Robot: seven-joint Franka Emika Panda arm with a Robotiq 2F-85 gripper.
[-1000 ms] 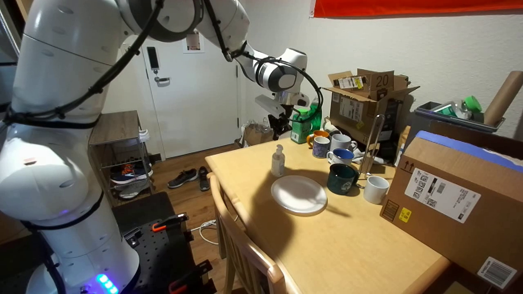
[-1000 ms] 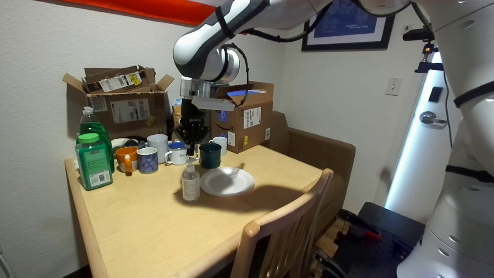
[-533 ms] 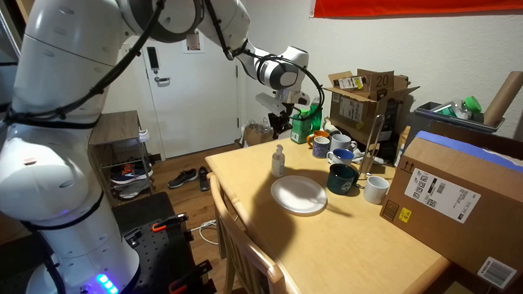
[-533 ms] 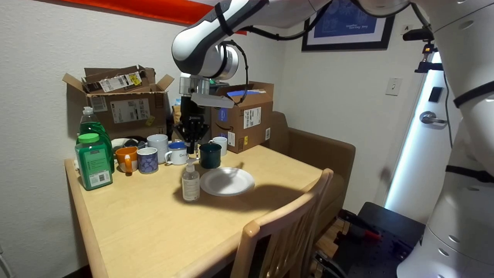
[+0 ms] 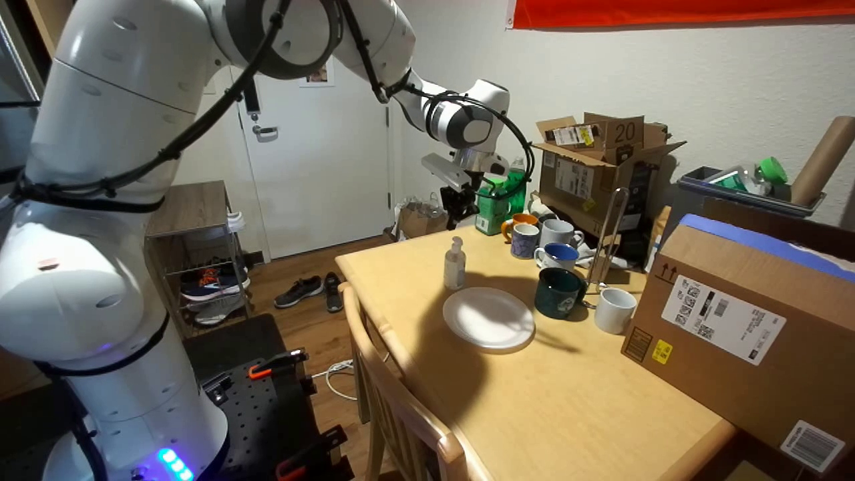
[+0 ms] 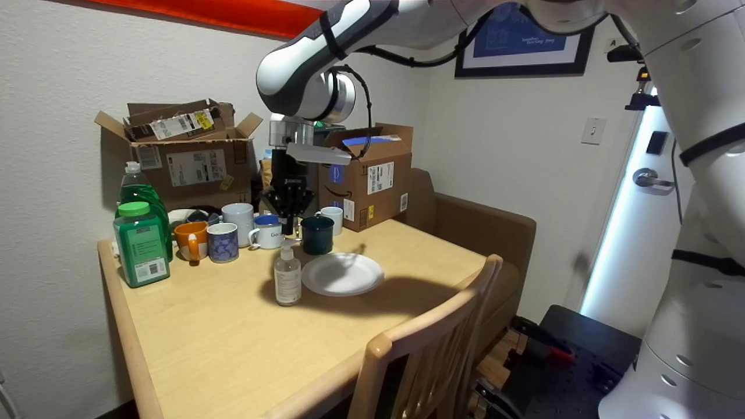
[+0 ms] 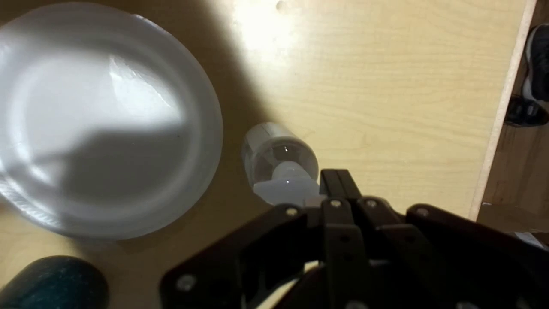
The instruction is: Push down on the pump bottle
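The pump bottle [image 5: 455, 266] is small, clear and whitish with a white pump head. It stands upright on the table, left of the plate in an exterior view [image 6: 287, 279]. The wrist view shows the bottle [image 7: 281, 150] from above, its pump head partly hidden by my gripper. My gripper [image 7: 339, 182] is shut and empty, its black fingertips pressed together. In both exterior views the gripper [image 5: 454, 224] [image 6: 287, 226] points down just above the pump head. In the wrist view the fingertips overlap the pump's edge; I cannot tell whether they touch it.
A white plate [image 5: 488, 318] lies beside the bottle. A dark green mug [image 5: 558, 294], a white mug [image 5: 614, 310], other mugs [image 6: 223, 241] and green bottles [image 6: 141, 244] stand farther back. Cardboard boxes [image 5: 728, 327] stand behind. A wooden chair [image 6: 430, 331] is at the table edge.
The arm's upper links have leaned forward in the last half second. The gripper has shifted only slightly, dipping a little after a small rise. It looks shut throughout.
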